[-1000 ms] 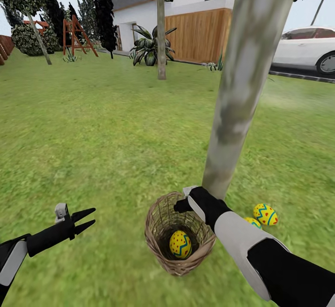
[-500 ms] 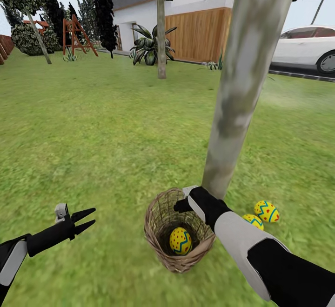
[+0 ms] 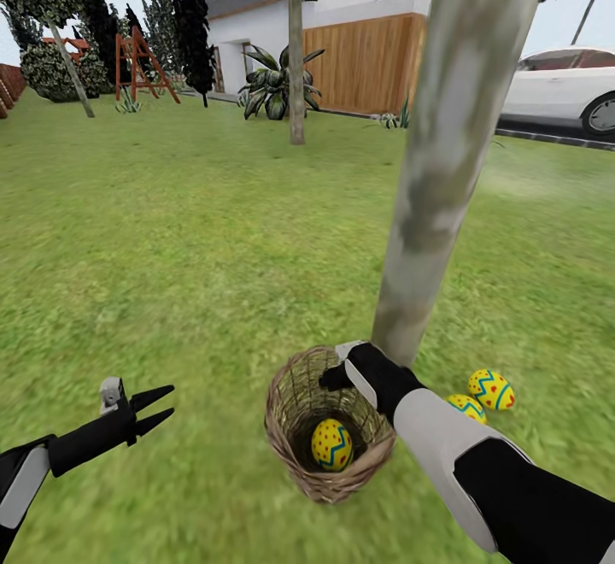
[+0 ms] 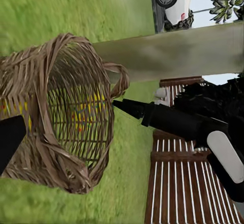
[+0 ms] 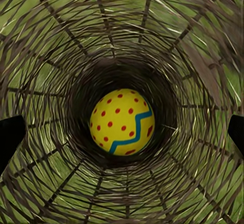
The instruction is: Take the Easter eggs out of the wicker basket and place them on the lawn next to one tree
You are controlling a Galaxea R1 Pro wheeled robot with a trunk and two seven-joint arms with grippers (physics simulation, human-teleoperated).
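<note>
We've got flat, even daylight here, bright across the lawn (image 3: 171, 231), with no hard cast shadows and no glare. The grass smears soft near the head view's lower edges. Inside the wicker basket (image 5: 61, 46) it darkens toward the bottom, and the weave blurs at the rim. Our left wrist view looks grainy, slightly smeared.

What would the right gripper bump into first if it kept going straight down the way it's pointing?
Most likely the egg at the bottom of the basket. The right gripper sits at the rim with its jaws apart, aimed straight at that egg; nothing seems to lie between.
</note>
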